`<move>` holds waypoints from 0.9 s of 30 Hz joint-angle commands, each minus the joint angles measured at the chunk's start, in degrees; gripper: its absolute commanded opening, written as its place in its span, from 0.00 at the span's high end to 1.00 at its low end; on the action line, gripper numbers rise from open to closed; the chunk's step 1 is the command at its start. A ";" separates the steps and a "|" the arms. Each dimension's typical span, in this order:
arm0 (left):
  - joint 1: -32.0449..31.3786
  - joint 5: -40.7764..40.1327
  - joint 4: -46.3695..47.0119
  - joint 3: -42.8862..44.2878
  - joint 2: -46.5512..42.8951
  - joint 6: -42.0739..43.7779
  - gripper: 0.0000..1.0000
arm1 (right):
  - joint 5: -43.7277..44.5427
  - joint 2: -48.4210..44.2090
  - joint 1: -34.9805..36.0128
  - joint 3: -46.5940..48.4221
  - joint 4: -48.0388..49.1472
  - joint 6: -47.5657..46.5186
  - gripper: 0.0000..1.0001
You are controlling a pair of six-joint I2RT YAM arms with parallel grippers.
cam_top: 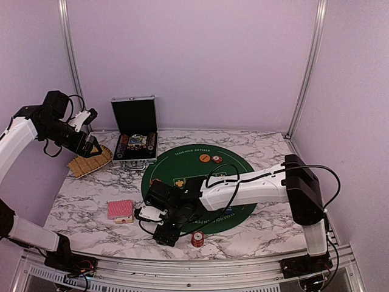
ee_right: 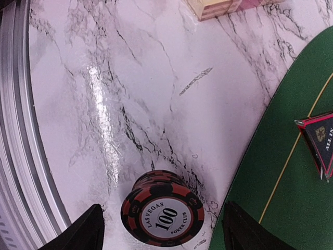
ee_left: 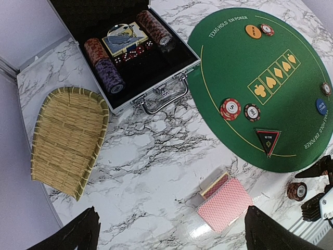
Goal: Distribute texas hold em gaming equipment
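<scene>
A stack of red-and-black poker chips (ee_right: pixel 162 214) marked 100 stands on the marble by the mat's near edge; my right gripper hides it in the top view (cam_top: pixel 197 238). My right gripper (ee_right: pixel 164 237) is open and empty, and the stack shows between its fingers, touching neither. In the top view the right gripper (cam_top: pixel 164 231) is low, over the stack. Red-backed cards (ee_left: pixel 225 203) lie beside a card box (ee_left: pixel 214 185). On the green mat (ee_left: pixel 234 67) lie several chips (ee_left: pixel 230 109), a black triangle (ee_left: pixel 268 140), an orange button (ee_left: pixel 253 31) and a blue button (ee_left: pixel 321 106). My left gripper (cam_top: pixel 92 148) is open, raised over the wicker tray.
A wicker tray (ee_left: pixel 67 140) lies at the far left. The open silver case (ee_left: pixel 156 88) with chip rolls and a blue deck stands left of the mat's back part. The table's metal front rail (ee_right: pixel 21 156) runs close to the chip stack.
</scene>
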 commanded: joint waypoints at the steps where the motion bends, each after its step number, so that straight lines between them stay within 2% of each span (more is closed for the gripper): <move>1: -0.34 -0.01 -2.25 1.70 -1.25 0.19 0.01 | -1.16 0.67 0.31 2.98 0.21 -0.44 0.27; 17: -0.34 -0.08 -2.35 1.86 -1.01 0.32 0.01 | -1.17 1.14 0.32 2.96 0.30 0.16 0.63; 20: -0.29 -0.31 -2.27 1.70 -1.02 0.42 0.01 | -1.13 1.21 0.26 2.78 0.35 0.17 0.64; 23: -0.32 -0.40 -2.32 1.70 -1.15 0.51 0.01 | -0.54 1.46 0.26 2.56 0.26 0.09 0.56; 27: -0.26 -0.35 -2.35 1.70 -1.22 0.49 0.01 | -0.03 1.35 0.33 2.30 0.48 0.25 0.55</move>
